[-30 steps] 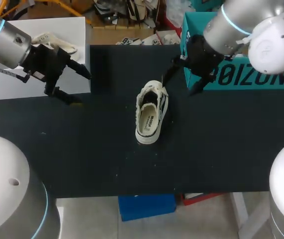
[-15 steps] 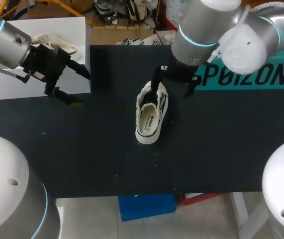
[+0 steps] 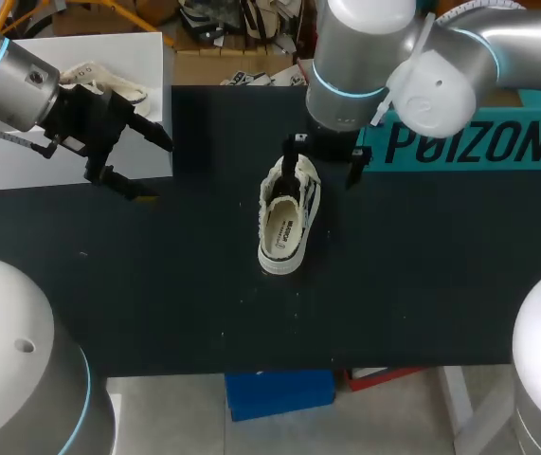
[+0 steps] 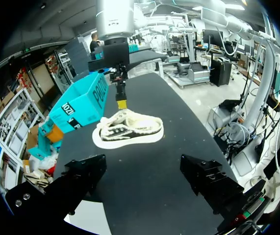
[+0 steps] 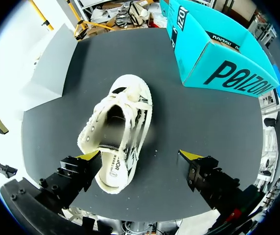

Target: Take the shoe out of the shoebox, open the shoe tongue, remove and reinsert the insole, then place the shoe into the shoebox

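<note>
On table (image 3: 422,284), shoe (image 3: 286,216) lies outside box (image 3: 469,142), heel toward me, toe away; right gripper (image 3: 325,163), spread wide and empty, hangs over its laced end, far nearer than left gripper (image 3: 145,163), also wide, well apart.

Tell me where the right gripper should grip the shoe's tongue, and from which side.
Likely the tongue's free edge, at the laced end of the opening. The shoe stands on its sole, opening up, so come from straight above: one finger inside the opening, one over the laces. The right gripper, open, sits off to one side and needs centring first.
</note>
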{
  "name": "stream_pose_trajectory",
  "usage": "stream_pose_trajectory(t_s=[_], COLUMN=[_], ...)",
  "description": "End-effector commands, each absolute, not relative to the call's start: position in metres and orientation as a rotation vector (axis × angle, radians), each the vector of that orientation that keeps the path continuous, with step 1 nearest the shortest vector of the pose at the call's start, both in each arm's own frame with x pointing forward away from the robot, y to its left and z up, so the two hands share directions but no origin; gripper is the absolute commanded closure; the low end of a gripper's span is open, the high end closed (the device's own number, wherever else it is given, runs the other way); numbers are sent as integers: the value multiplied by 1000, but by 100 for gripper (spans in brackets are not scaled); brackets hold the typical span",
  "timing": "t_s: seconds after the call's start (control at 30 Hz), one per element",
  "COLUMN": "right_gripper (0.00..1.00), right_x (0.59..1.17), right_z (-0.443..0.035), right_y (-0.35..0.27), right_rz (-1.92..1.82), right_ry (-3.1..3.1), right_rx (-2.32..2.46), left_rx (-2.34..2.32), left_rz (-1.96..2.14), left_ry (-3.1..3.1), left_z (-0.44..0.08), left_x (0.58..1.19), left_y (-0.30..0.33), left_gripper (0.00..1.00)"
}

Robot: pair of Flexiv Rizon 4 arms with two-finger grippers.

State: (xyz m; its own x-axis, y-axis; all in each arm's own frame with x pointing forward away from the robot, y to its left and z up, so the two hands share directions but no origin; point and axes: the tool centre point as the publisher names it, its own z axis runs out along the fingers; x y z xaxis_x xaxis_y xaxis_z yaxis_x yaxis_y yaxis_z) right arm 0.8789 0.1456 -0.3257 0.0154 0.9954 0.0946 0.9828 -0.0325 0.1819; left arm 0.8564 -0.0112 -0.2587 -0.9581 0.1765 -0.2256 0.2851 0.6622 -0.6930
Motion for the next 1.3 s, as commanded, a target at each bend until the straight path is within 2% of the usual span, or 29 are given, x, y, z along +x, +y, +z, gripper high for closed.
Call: stream_pose_trajectory(t_s=[0.03,0.1,0.17,0.23,0.4,0.47,0.57,0.77,0.97,1.03,1.07,1.1,1.17,1.3], right_gripper=[0,19,16,26,28,40,46,48,36,35,29,28,28,37], right_x=[889,891,891,891,887,886,886,888,891,892,892,892,892,891], right_z=[-337,-341,-345,-349,-361,-365,-368,-376,-382,-384,-385,-386,-390,-398], right_y=[145,144,144,145,145,146,148,149,151,153,153,155,155,152], right_rz=[292,286,283,281,270,267,262,245,219,205,198,186,175,151], right_ry=[2159,2163,2168,2173,2187,2192,2202,2228,2256,2268,2276,2284,2293,2301], right_rx=[2201,2205,2209,2216,2244,2249,2255,2258,2253,2251,2244,2237,2239,2251], left_rx=[382,382,382,382,382,382,382,382,382,382,382,382,382,382], left_rz=[-1171,-1171,-1171,-1171,-1171,-1171,-1171,-1171,-1171,-1171,-1171,-1171,-1171,-1171], left_ry=[2740,2740,2740,2740,2740,2740,2740,2740,2740,2740,2740,2740,2740,2740], left_z=[-258,-258,-258,-258,-258,-258,-258,-258,-258,-258,-258,-258,-258,-258], left_x=[856,856,856,856,856,856,856,856,856,856,856,856,856,856], left_y=[-11,-11,-11,-11,-11,-11,-11,-11,-11,-11,-11,-11,-11,-11], left_gripper=[0,0,0,0,0,0,0,0,0,0,0,0,0,0])
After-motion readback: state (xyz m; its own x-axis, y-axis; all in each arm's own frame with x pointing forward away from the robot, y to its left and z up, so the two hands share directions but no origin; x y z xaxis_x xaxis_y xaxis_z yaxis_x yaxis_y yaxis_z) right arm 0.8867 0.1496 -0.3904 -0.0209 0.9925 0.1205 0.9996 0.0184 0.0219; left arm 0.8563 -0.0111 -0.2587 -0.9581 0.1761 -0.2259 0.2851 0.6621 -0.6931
